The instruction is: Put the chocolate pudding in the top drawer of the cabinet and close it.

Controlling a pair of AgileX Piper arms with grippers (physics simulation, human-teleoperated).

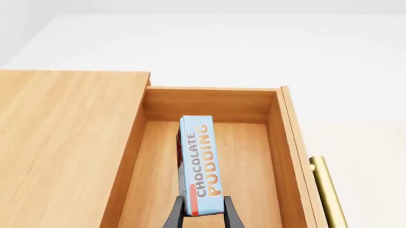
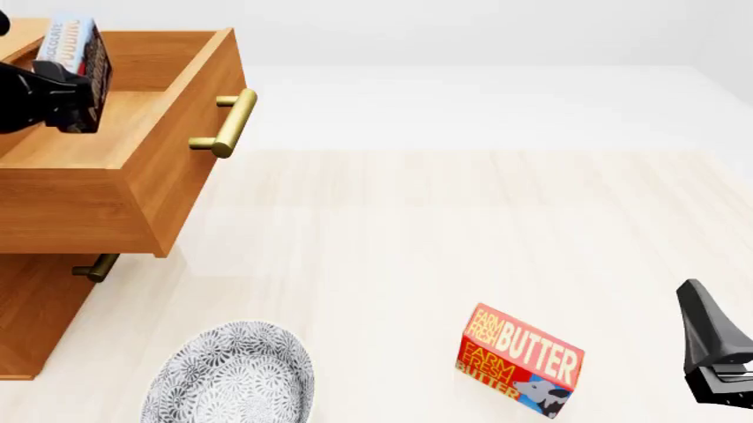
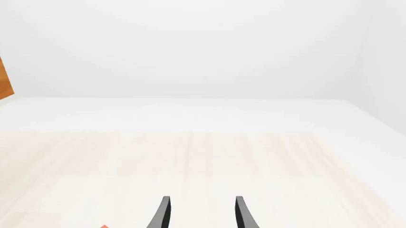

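The chocolate pudding (image 1: 199,164), a thin light blue box with a brown side, hangs on edge over the inside of the open top drawer (image 1: 209,104). My left gripper (image 1: 203,211) is shut on its near end. From the front, the pudding (image 2: 73,48) sits above the pulled-out drawer (image 2: 130,167) of the orange-brown cabinet (image 2: 35,308), held by the left gripper (image 2: 59,101). The drawer's brass handle (image 2: 229,123) faces right. My right gripper (image 3: 201,213) stands open over the bare table, far from the cabinet, and shows at the front view's right edge (image 2: 711,348).
A red butter box (image 2: 518,361) lies on the table at front centre-right. A grey patterned plate (image 2: 235,379) sits at the front left, near the cabinet's lower drawer handle (image 2: 94,267). The cabinet top (image 1: 63,133) lies beside the open drawer.
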